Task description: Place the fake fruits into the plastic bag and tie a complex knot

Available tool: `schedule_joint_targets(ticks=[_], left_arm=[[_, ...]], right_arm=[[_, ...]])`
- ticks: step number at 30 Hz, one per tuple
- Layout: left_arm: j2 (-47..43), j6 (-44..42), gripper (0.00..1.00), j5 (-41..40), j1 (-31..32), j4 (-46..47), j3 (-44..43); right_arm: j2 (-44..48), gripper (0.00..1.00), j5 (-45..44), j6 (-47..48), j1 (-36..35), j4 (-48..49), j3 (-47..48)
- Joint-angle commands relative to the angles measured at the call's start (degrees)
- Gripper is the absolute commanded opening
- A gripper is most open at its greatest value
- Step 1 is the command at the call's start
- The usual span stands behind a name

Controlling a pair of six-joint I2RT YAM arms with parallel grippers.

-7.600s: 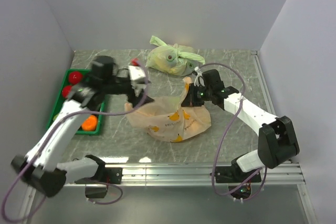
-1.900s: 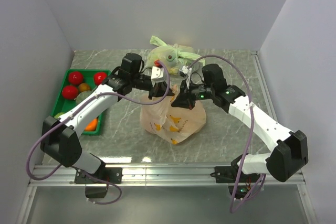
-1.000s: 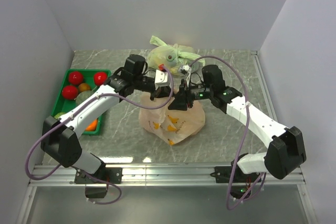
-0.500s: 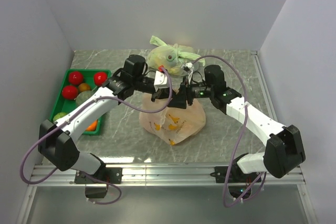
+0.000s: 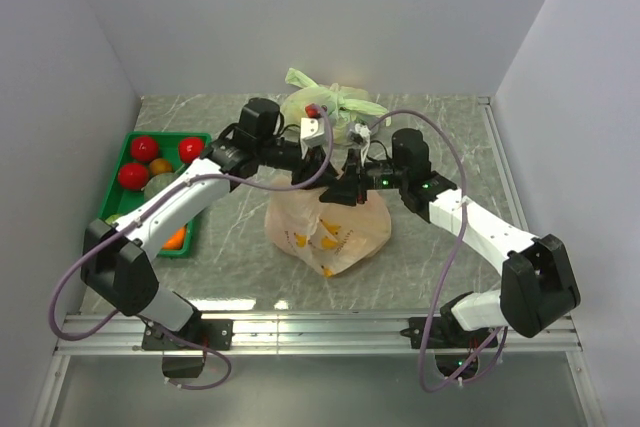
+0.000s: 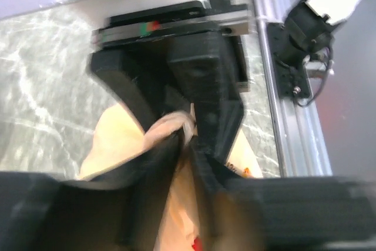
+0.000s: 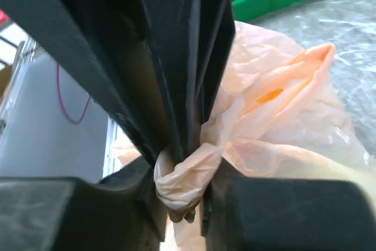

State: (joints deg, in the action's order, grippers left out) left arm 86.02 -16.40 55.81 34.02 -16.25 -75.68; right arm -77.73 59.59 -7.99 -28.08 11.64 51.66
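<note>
Marble table, plastic bag, fruits in tray

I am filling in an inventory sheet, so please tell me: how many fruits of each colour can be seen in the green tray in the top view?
red fruits: 3
orange fruits: 2
pale green fruit: 1
grey-green fruit: 1
Total: 7 visible in the green tray. The left arm covers part of it, so more may be hidden. Contents of the plastic bag are not counted.
</note>
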Motion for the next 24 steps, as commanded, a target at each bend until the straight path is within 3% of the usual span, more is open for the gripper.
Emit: schedule_joint_targets(ticks=[1,4,7,12,15,20,24], left_arm=[[-3.2,1.0,0.50,-1.8,0.2,4.2,-4.6],[-5.2,6.5,0.64,-1.4,-4.5,3.9,-6.0],[-7.4,7.8,0.70,-2.2,-8.3,2.9,-5.8],[-9.3,8.7,0.70,-1.0,-13.0,2.2,-2.5],[-9.2,7.8,0.68,0.8,-13.2,0.3,-2.5],[-8.7,8.5,0.78,4.0,-12.5,-5.9,-0.6],[-10.5,9.5,0.80,2.6,-8.9,-6.5,4.2]], right_arm=[[0.0,0.00,-2.4,-5.0,0.2,-1.1,0.4],[0.0,0.00,-2.6,-2.1,0.1,-3.9,0.6],[0.0,0.00,-2.2,0.8,0.3,-7.4,1.8],[-0.2,0.00,-1.6,5.1,0.3,-11.2,3.6],[-0.5,0.00,-2.0,9.6,0.3,-17.7,6.2],[-0.6,0.00,-3.2,11.3,0.3,-19.9,8.6],[-0.4,0.00,-2.9,10.5,0.3,-19.2,8.6]])
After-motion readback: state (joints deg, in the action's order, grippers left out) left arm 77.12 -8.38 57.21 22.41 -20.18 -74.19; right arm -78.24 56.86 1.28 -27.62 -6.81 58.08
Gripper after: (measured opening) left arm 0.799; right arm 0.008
